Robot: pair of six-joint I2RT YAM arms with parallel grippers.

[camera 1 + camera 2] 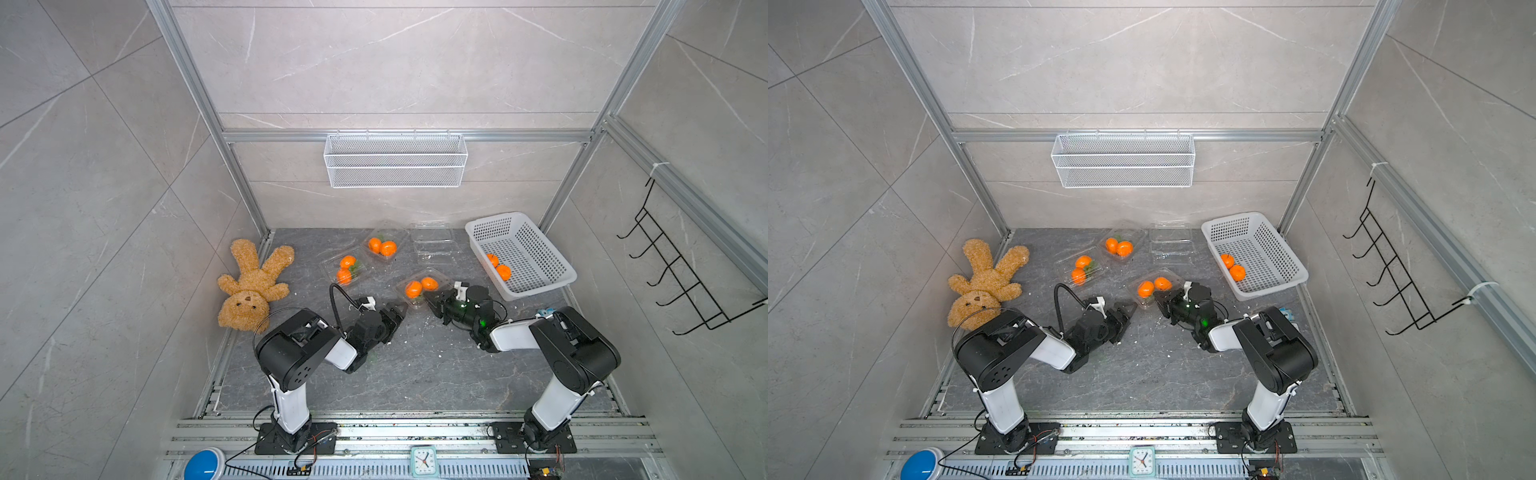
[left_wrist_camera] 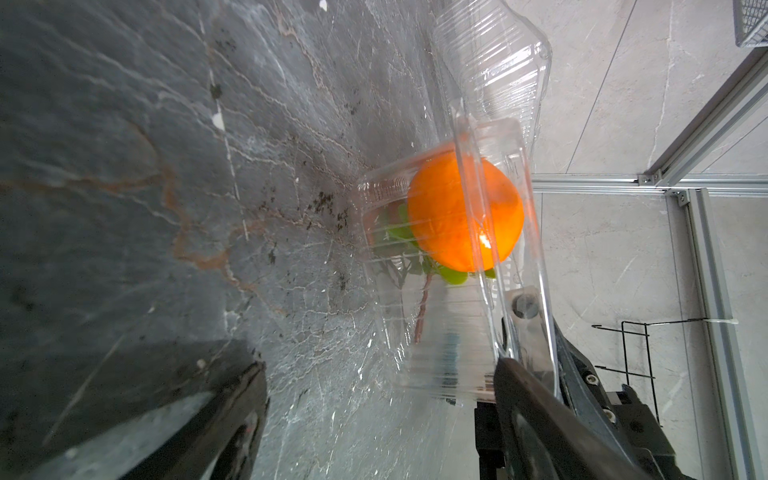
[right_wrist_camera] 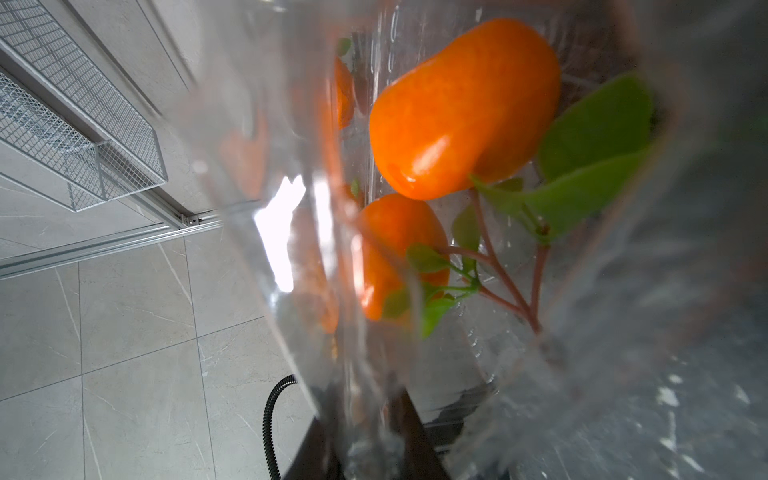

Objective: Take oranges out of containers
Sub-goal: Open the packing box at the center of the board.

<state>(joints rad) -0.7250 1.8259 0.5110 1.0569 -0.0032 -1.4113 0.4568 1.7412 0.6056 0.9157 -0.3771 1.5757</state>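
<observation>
Bench (image 1: 415, 374): dark veined slab. A teddy bear (image 1: 253, 286) lies at its left edge. A white perforated basket (image 1: 536, 249) sits at the right rear with two oranges (image 1: 503, 272) inside. A wire mesh basket (image 1: 395, 160) hangs on the rear wall and a black hook rack (image 1: 681, 270) on the right wall.

Two rear containers (image 1: 328, 266) each hold two oranges. An empty container (image 1: 434, 243) lies beside them, well apart from the arms.

The nearest container (image 1: 444, 279) lies between the arms with two leafy oranges inside. Its clear plastic blocks most of the right wrist view.

Both arms are bent at the elbow, forearms low, converging on that container's near side.

Right end effector (image 1: 430, 296): narrow, pinching the container's rim.

Left end effector (image 1: 398, 308): jaws apart, clamping nothing, just beside the container's corner.

Clock (image 1: 423, 461) on the front rail: dial too small to read.
</observation>
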